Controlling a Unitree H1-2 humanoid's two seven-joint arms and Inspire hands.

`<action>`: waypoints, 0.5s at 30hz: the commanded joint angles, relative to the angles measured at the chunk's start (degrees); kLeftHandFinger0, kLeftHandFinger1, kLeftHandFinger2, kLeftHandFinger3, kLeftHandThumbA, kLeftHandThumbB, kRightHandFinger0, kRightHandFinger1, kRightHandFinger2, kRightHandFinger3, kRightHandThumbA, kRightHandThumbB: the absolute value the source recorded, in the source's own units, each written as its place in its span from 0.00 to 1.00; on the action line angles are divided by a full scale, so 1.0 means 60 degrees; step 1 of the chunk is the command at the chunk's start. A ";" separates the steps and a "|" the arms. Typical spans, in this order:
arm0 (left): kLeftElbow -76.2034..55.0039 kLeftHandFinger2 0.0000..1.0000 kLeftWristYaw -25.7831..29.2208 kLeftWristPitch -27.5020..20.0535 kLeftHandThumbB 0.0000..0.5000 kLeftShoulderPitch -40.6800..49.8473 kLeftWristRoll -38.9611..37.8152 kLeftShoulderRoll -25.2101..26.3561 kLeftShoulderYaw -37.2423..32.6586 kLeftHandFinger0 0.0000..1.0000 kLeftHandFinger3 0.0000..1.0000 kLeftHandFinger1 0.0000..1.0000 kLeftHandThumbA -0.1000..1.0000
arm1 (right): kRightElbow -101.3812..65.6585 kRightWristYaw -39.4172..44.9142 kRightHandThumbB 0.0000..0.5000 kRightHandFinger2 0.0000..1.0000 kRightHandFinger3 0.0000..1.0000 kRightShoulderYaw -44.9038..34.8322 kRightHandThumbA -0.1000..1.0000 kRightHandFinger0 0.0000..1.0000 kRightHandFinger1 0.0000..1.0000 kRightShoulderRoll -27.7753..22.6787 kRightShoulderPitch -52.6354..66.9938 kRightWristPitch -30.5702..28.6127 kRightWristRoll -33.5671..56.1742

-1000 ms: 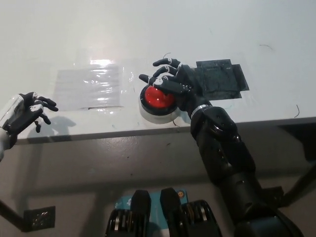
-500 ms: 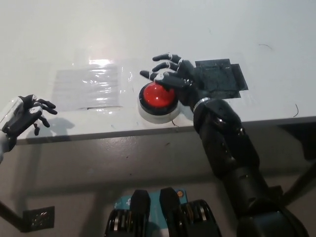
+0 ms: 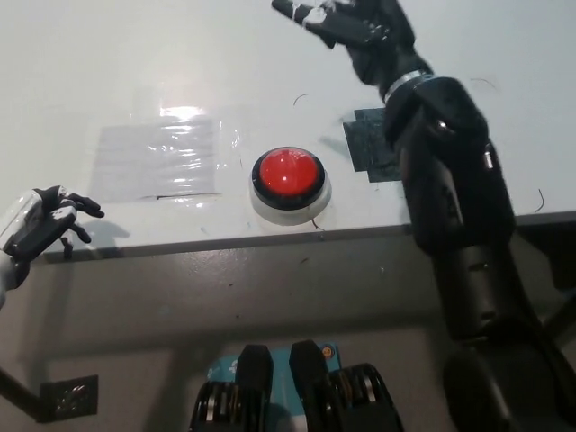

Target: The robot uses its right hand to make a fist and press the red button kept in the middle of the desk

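Although the task calls for a fist, the fingers [image 3: 310, 15] of our right hand [image 3: 355, 22] are spread apart and hold nothing. That hand now hangs high above and well beyond the red button [image 3: 288, 173], toward the far side of the desk [image 3: 135, 63], whereas half a second ago it lay right over the button's far edge, touching or nearly touching the dome. We have lifted it clear, and the black forearm now stands to the right of the button, hiding part of the dark patch [image 3: 364, 144] beside it. The button sits uncovered near the desk's front edge, just right of the clear taped sheet [image 3: 157, 157]. We judge the press finished and the arm retreating. Our left hand [image 3: 40, 225] rests far left of the button at the desk's front edge, fingers loosely curled, empty.
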 commanded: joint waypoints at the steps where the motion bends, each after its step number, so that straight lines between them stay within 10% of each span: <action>1: -0.0281 0.48 -0.0037 -0.0253 0.00 -0.0008 -0.0037 0.0247 0.0176 0.19 0.61 0.32 0.57 | -0.0897 -0.0059 0.70 0.38 0.30 -0.0088 1.00 0.00 0.18 -0.0577 -0.0117 0.0350 0.0008; 10: -0.0356 0.47 0.0007 -0.0233 0.00 0.0122 -0.0097 0.0247 0.0306 0.19 0.60 0.32 0.54 | -0.3171 0.0570 0.56 0.40 0.31 -0.0193 1.00 0.31 0.42 -0.2638 0.1444 0.1024 0.0202; 15: -0.0291 0.47 0.0007 -0.0318 0.00 0.0128 -0.0078 0.0308 0.0373 0.19 0.61 0.32 0.56 | -0.4238 0.0398 0.52 0.40 0.38 -0.0639 1.00 0.29 0.42 -0.3166 0.2521 0.1261 0.0400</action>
